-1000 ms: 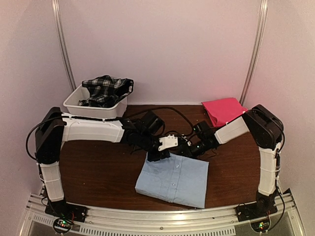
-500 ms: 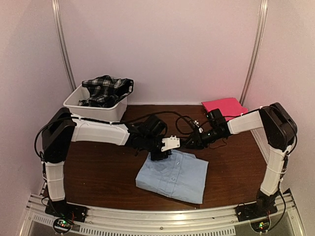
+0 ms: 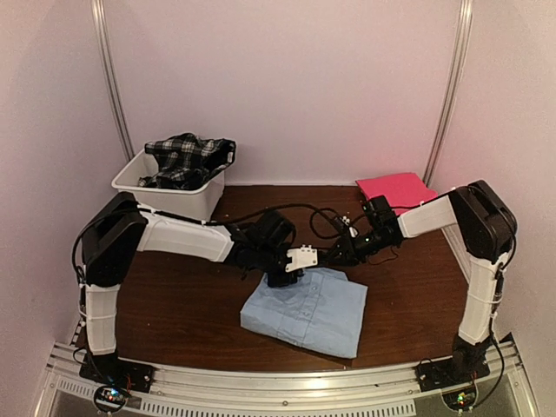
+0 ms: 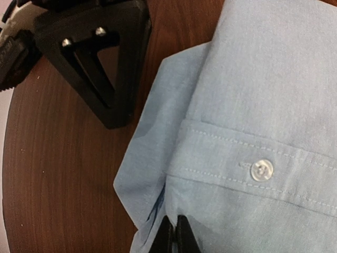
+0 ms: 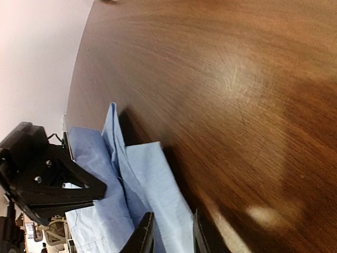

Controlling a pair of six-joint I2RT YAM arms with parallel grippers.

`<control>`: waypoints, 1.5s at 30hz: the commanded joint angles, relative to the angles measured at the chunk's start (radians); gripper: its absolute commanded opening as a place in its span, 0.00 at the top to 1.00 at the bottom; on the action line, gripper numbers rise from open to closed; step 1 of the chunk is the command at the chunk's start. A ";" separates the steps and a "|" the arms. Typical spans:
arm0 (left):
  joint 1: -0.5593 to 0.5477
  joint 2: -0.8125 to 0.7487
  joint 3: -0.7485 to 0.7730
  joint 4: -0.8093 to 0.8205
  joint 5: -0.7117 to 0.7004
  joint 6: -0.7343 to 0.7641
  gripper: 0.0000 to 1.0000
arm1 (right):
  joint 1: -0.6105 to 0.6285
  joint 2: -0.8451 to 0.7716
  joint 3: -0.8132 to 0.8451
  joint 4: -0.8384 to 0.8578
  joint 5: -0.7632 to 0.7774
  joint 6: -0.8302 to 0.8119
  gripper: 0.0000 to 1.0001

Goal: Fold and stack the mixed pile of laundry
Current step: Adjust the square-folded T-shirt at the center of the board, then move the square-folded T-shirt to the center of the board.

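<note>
Pale pink walls close in the back and both sides, with a metal upright rail [image 3: 111, 104] in each far corner, around a dark brown wooden worktop [image 3: 174, 304] whose near edge meets a ribbed aluminium base rail [image 3: 287, 387]. At the far left corner sits a white plastic tub [image 3: 174, 196] with a black-and-white plaid garment [image 3: 187, 156] heaped in it and spilling over the rim. At the far right corner lies a folded bright pink-red cloth [image 3: 395, 191], close to the right wall. A folded light blue collared shirt [image 3: 308, 311] lies flat near the middle, its near right corner not far from the worktop's near edge. Bare wood shows to its left and right. The left gripper [image 3: 282, 280] is pressed closed, pinching the shirt's far left edge. The right gripper [image 3: 333, 259] hangs low over the shirt's far edge with its fingers a little apart; whether they touch the cloth cannot be told. Both arms reach in from the sides and nearly meet over the centre.
</note>
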 commanded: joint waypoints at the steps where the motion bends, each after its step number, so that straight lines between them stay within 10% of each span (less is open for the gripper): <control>1: 0.009 0.021 -0.002 0.046 -0.007 0.017 1.00 | 0.027 0.044 0.032 0.012 -0.014 -0.006 0.74; 7: 0.011 0.045 0.004 0.074 -0.020 -0.024 0.96 | 0.001 -0.099 -0.052 -0.013 0.031 -0.018 0.53; 17: 0.139 -0.194 -0.065 0.050 0.153 -0.361 0.42 | -0.082 -0.469 -0.304 -0.044 0.104 -0.004 0.42; 36: 0.275 -0.148 -0.241 0.149 0.377 -0.620 0.41 | -0.080 -0.509 -0.517 -0.051 0.219 0.026 0.41; 45: 0.288 -0.082 -0.213 0.193 0.438 -0.649 0.52 | -0.080 -0.447 -0.516 -0.014 0.200 0.022 0.59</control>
